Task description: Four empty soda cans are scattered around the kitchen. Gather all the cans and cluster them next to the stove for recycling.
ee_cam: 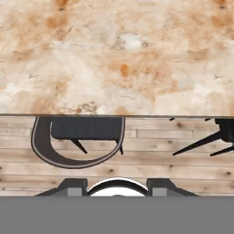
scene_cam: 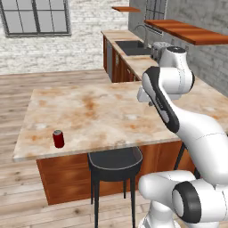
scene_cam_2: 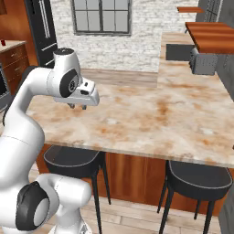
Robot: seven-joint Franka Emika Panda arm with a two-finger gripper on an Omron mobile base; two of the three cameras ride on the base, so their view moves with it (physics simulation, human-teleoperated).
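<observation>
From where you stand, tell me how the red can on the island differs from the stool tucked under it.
The red can is small, red and cylindrical with a silvery top, standing upright on the marble island counter near its front left corner. The stool is far larger, black, with thin legs, standing on the wooden floor partly under the counter's edge. Both stand upright.

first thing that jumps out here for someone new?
The big white arm rising over the marble island counter, its gripper hanging just above the near edge. Then the lone red soda can upright near the counter's front left corner, and the black stools tucked under the edge.
</observation>
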